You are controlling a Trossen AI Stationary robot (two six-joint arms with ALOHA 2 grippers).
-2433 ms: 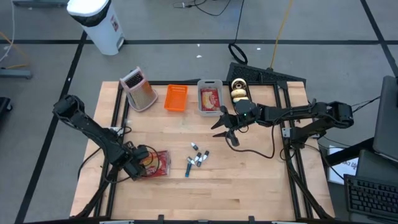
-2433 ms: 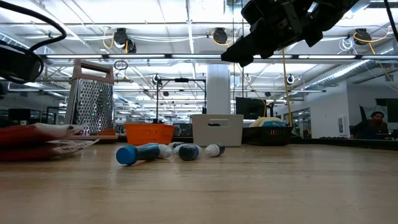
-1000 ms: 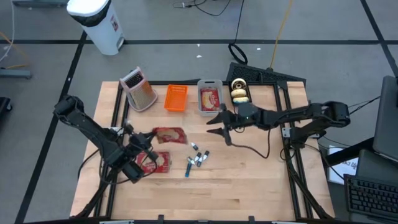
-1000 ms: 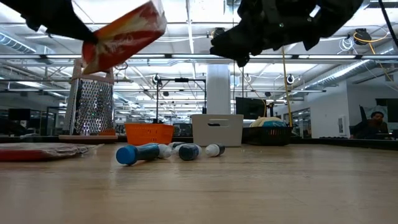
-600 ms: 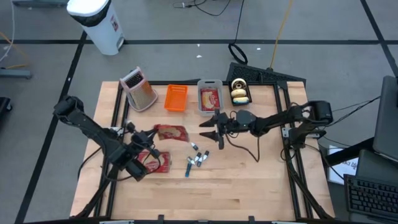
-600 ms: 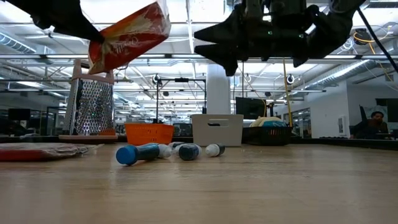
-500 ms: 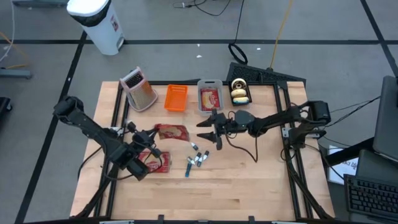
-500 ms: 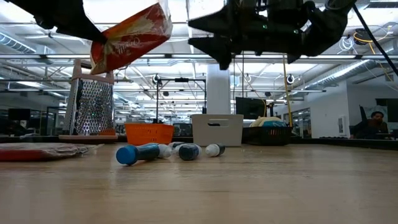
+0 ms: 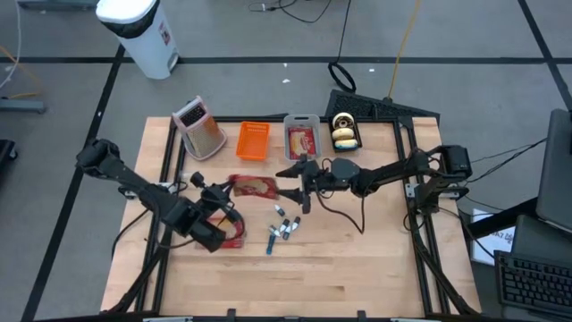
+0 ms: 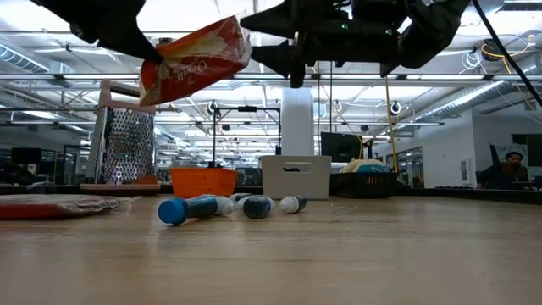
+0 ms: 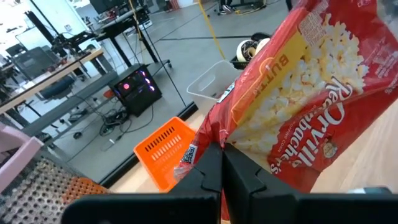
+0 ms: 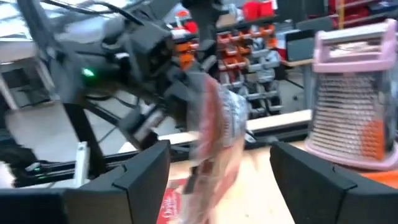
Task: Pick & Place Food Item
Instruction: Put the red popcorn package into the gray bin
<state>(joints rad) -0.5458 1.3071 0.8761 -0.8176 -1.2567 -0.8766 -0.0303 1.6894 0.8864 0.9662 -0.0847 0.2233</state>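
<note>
The left gripper (image 9: 217,199) is clenched on the corner seam of the popcorn bag (image 9: 252,186) and holds it in the air over the middle of the surface (image 9: 357,259); the low view shows the bag (image 10: 196,56) well clear of the wood, tilted, hanging from that one corner.

Handling, judged from the pictures: the bag looks light and flat. It is a soft film pack that flexes and droops from a single pinch. The film is probably slick, and the contents crush easily, so hold force should stay moderate. The best hold is a sealed edge or corner, where the film is doubled and stiff. A grip across the belly would fold the pack.

The right gripper (image 9: 296,184) is just beside the bag's free end, jaws spread wide and holding nothing. In its wrist view the bag (image 12: 214,127) stands between its fingers (image 12: 140,171) but apart from both.

Limits of view: the second red pack (image 9: 234,234) on the surface is largely covered by the left arm. The right wrist view is smeared, so the exact bag edge facing the open jaws cannot be fixed. The clenched left fingertips are visible in the left wrist view, but how deep they bite cannot be told.
</note>
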